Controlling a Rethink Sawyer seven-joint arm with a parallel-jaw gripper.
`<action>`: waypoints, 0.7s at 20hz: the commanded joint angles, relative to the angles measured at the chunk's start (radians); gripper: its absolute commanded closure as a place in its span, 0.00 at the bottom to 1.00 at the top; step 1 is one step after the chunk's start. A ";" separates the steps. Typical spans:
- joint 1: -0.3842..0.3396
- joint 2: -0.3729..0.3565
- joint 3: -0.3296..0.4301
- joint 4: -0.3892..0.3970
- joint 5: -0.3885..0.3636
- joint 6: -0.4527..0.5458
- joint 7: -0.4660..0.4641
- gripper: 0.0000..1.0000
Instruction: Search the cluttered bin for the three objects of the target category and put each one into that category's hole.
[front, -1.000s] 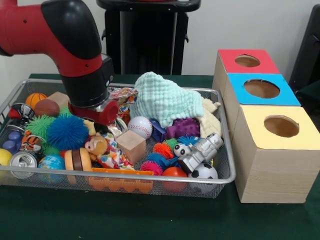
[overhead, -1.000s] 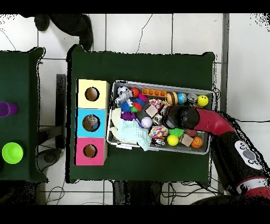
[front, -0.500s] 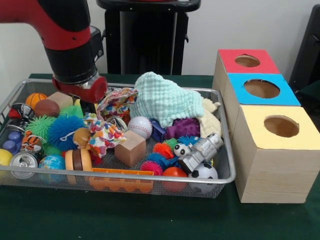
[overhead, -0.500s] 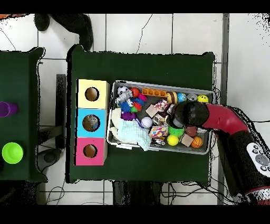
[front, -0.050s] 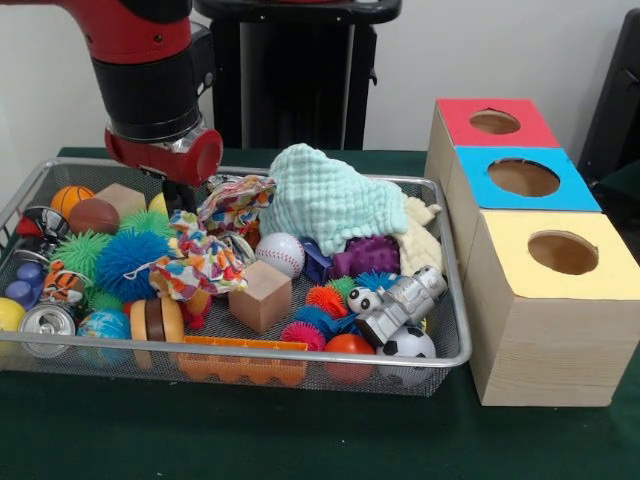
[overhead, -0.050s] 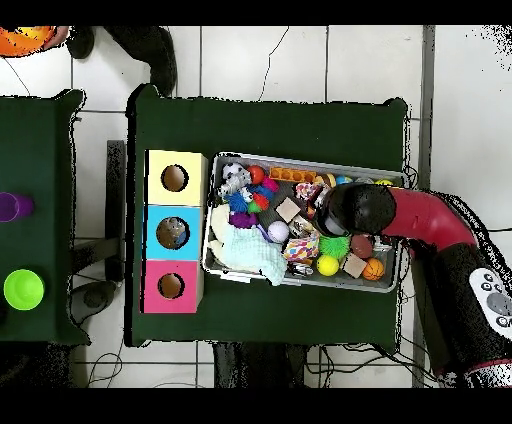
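1. Gripper (front, -0.050s: 180, 205) looks clamped on the patterned cloth (front, -0.050s: 200, 262), dangling over the bin's (front, -0.050s: 440, 300) left half, though the fingers are mostly hidden.
2. Lift straight up — clear the blue spiky ball (front, -0.050s: 130, 262) first.
3. Then head for the boxes (front, -0.050s: 520, 180).

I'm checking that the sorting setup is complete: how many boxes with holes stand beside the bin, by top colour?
red-topped box: 1
blue-topped box: 1
yellow-topped box: 1
Total: 3
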 joint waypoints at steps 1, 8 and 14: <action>0.006 0.030 0.024 0.065 0.018 0.006 -0.060 1.00; 0.051 0.021 0.012 0.098 0.042 -0.027 0.031 1.00; 0.167 0.012 -0.036 0.107 0.090 -0.061 0.187 1.00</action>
